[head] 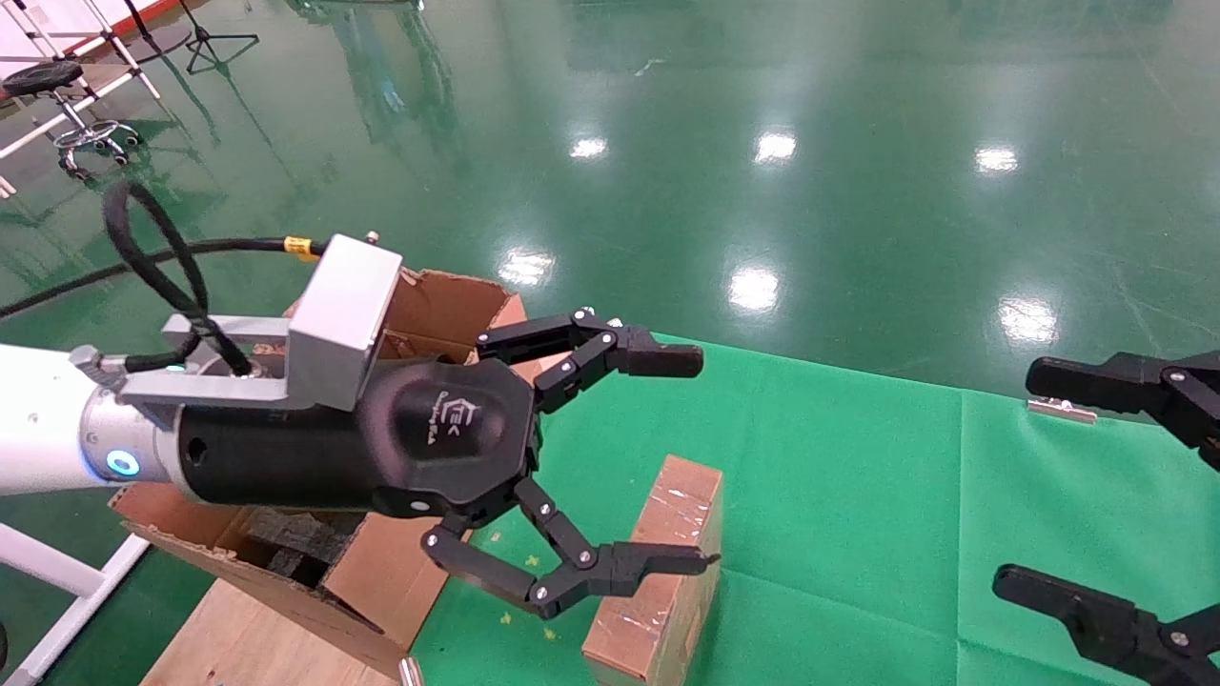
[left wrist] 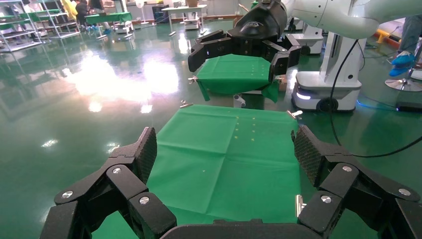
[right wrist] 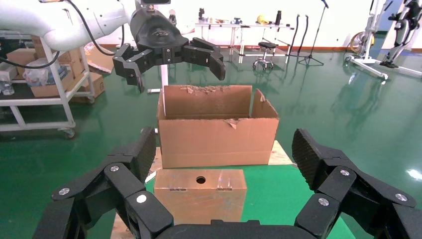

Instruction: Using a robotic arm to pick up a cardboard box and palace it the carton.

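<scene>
The small taped cardboard box (head: pixel 681 495) lies on the green cloth, its length pointing away from me; the right wrist view shows its long side and a round hole in its top. The large torn carton (head: pixel 448 305) stands to its left, and in the right wrist view (right wrist: pixel 216 139) right behind the box. Black foam (head: pixel 295 538) shows inside it. My left gripper (head: pixel 694 460), on the white arm, is open and empty. It hovers well above the box and the carton's edge. My right gripper (head: pixel 1034 476) is open and empty at the table's right side, facing the box.
The table carries a green cloth (head: pixel 858 514) held by a metal clip (head: pixel 1061 410). A wooden board (head: pixel 248 638) lies under the carton. Shiny green floor lies beyond the far edge, with a stool (head: pixel 57 95) and stands at the far left.
</scene>
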